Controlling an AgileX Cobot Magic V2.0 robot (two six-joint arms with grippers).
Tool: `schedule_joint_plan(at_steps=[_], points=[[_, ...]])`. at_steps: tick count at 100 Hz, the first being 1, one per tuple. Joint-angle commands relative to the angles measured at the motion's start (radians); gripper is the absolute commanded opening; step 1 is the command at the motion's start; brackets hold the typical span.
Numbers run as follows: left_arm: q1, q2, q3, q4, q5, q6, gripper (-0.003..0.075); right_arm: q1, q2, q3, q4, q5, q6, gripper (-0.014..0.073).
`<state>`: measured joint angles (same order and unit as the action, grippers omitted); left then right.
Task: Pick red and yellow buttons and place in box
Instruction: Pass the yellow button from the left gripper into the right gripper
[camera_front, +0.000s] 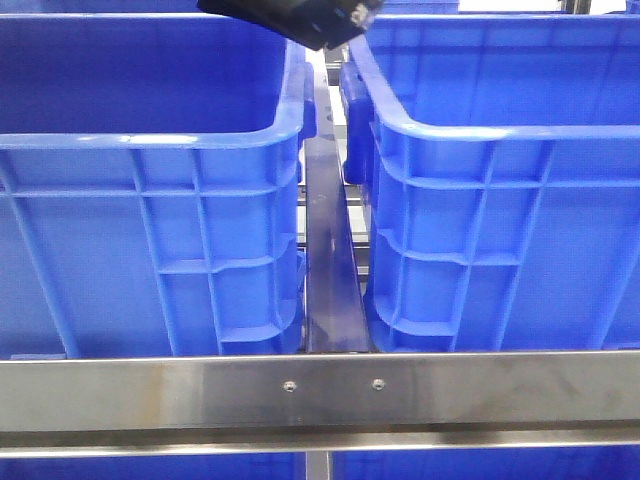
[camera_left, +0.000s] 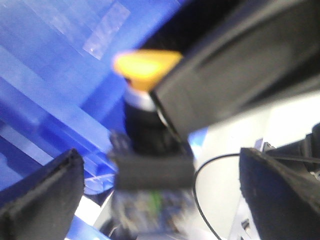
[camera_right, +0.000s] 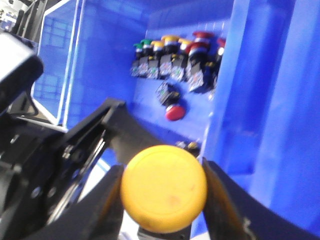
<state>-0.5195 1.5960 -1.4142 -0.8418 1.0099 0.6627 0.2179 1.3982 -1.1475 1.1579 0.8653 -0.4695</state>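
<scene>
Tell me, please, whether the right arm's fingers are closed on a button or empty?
Closed on one: in the right wrist view the right gripper has a finger pressed against each side of the yellow button.

A bare steel frame carries everything: a brushed horizontal rail with two small screws (camera_front: 320, 390) crosses the near edge, and a narrower dark metal bar (camera_front: 328, 260) runs away from its middle toward the back. On this frame stand two large deep blue plastic crates with ribbed, gridded outer walls and thick rounded rims, the left crate (camera_front: 150, 200) and the right crate (camera_front: 500, 210), one on either side of the bar and just apart from each other.
</scene>
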Motion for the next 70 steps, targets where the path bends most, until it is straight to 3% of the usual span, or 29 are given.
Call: schedule_joint_plan(at_steps=[1, 25, 55, 70], points=[[-0.01, -0.039, -0.032, -0.059, 0.015, 0.004, 0.0599, -0.034, -0.031, -0.037, 0.064, -0.034, -0.054, 0.0178], [-0.01, -0.039, -0.032, -0.057, 0.031, 0.004, 0.0599, -0.131, -0.031, -0.037, 0.064, -0.144, -0.108, 0.0178], [-0.01, -0.039, -0.032, -0.057, 0.052, 0.004, 0.0599, -0.175, -0.029, -0.037, 0.062, -0.397, -0.47, 0.0178], [-0.01, -0.039, -0.032, -0.057, 0.052, 0.004, 0.0599, -0.175, -0.029, -0.037, 0.062, -0.519, -0.576, 0.0178]])
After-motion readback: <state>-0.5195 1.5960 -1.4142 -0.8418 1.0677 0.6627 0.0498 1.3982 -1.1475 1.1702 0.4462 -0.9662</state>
